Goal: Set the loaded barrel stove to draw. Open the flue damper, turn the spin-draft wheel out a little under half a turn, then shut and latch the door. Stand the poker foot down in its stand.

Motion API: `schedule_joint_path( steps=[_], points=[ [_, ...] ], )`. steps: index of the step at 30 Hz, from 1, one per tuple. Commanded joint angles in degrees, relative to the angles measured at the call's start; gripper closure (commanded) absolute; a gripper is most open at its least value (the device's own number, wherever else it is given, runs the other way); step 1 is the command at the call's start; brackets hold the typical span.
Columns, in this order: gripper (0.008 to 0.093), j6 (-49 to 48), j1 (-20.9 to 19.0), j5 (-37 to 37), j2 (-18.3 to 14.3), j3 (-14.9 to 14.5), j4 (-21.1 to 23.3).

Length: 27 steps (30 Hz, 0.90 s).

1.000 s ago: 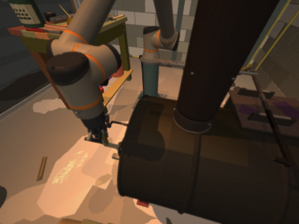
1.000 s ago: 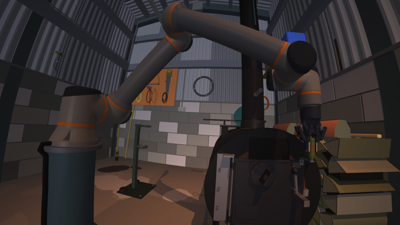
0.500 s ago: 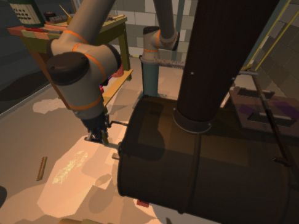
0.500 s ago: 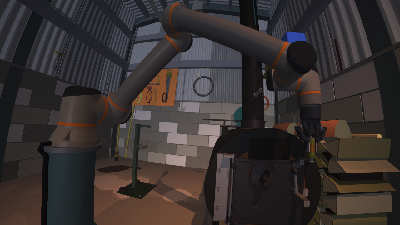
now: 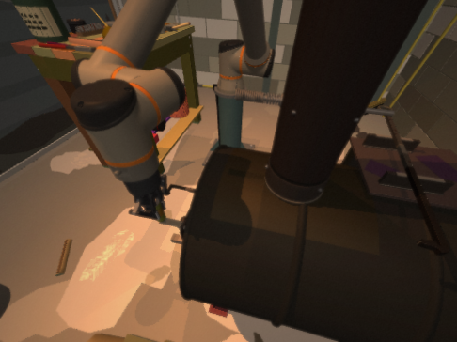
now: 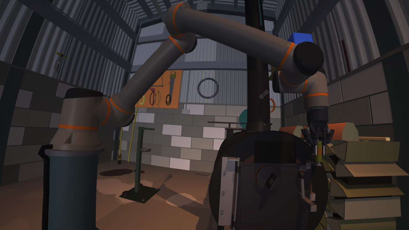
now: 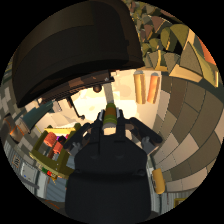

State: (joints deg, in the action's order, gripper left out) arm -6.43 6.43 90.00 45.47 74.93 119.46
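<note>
The poker (image 7: 110, 115) hangs upright by its green-banded handle in my closed gripper (image 6: 318, 142), beside the upper right corner of the stove door. The door (image 6: 267, 188) on the barrel stove (image 5: 305, 253) sits against the stove front, with the spin-draft wheel (image 6: 268, 177) in its middle and a latch lever with a ball knob (image 6: 300, 174) at its right edge. The flue pipe (image 5: 324, 89) rises from the barrel top, and a short damper handle (image 6: 263, 94) sticks out of it. The poker stand (image 6: 140, 166) is a post on a flat base, left of the stove on the floor.
A stack of split firewood (image 6: 363, 180) stands right beside my gripper, against the block wall. A yellow-framed workbench (image 5: 108, 51) stands behind my arm. My own pedestal (image 6: 73, 183) is at the left. A loose stick (image 5: 64, 257) lies on the open floor.
</note>
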Motion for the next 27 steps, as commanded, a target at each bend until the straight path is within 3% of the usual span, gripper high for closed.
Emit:
schedule_joint_path(
  steps=[1,27],
  points=[
    [0.0684,0.0,0.0,0.0,0.0,0.0,0.0],
    [0.0164,0.0,0.0,0.0,0.0,0.0,0.0]
  ],
)
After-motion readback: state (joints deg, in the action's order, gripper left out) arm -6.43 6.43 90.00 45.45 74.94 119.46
